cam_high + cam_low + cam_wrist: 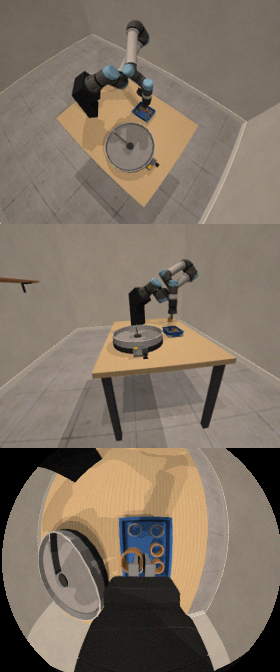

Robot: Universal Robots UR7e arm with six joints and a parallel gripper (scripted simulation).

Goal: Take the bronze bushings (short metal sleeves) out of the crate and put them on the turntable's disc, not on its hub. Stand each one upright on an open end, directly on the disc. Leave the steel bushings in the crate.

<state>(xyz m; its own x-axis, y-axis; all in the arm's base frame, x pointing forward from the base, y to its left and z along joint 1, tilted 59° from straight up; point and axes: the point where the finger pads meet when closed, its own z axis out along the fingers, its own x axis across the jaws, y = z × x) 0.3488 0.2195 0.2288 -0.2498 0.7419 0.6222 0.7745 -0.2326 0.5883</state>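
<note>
My gripper [144, 106] [171, 317] [141, 559] is shut on the wall of a bronze bushing [170, 319] [122, 561], one finger inside its bore, and holds it above the crate [140, 118] [175, 335] [170, 538]. In the wrist view one bronze bushing [151, 550] stands in the blue crate and another bronze bushing [163, 567] is partly hidden by the fingers. Two steel bushings, one on the left [135, 536] and one on the right [156, 537], stand at the crate's far end. The turntable's disc [119, 154] [82, 573] shows no bushing. Its dark hub [130, 146] [137, 335] [62, 579] is central.
A raised rim [105, 150] [114, 339] surrounds the disc, and a dark bar [120, 137] [54, 553] runs from the hub towards it. A small grey box with a yellow button [149, 166] [135, 348] sits at the turntable's edge. The crate stands beside the turntable on the wooden table [173, 132] [198, 352].
</note>
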